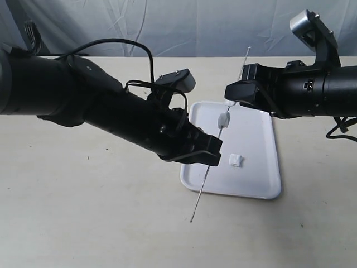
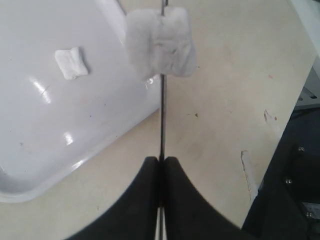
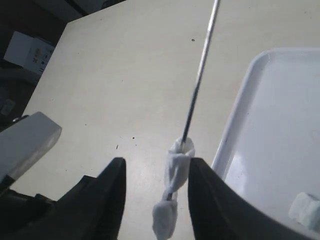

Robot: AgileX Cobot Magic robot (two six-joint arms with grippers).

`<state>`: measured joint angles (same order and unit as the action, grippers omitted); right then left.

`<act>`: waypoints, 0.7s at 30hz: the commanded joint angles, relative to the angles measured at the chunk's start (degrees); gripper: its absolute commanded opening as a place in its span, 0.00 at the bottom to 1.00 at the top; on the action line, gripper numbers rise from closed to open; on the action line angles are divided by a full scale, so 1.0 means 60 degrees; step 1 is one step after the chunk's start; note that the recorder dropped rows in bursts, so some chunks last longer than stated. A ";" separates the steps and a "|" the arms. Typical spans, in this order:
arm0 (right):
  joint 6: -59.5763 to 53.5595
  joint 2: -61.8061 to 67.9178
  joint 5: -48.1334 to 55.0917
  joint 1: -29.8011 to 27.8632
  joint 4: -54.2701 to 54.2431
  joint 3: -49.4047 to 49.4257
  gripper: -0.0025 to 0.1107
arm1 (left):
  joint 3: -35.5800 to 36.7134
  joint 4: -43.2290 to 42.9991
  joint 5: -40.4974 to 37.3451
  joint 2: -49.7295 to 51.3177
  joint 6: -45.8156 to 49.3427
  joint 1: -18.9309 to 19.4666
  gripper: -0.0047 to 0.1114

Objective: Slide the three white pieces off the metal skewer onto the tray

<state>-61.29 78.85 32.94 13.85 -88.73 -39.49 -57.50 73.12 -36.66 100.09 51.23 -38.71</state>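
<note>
My left gripper (image 2: 161, 165) is clamping the skewer (image 2: 162, 120) tight. My right gripper (image 3: 156, 167) is gaping around one of two white pieces (image 3: 176, 161) threaded on it. The third piece (image 1: 236, 161) is lying on the tray (image 1: 256, 139). My left arm (image 1: 111, 111) is hiding part of one tray edge.

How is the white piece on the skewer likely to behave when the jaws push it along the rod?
The white piece looks fuzzy and dented, so it probably squashes a little before it slides. It seems light: the thin skewer carrying it looks straight. A loose piece lies flat on the tray, so a freed one likely will not roll.
</note>
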 commanded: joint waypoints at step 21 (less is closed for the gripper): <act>-0.0067 0.0004 -0.0624 -0.0012 -0.0020 -0.0052 0.33 | -0.0243 0.0069 -0.0403 0.0088 0.0032 -0.0045 0.04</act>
<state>-61.29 78.85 29.97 13.85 -88.73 -39.49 -58.57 73.13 -38.37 100.62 51.23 -38.74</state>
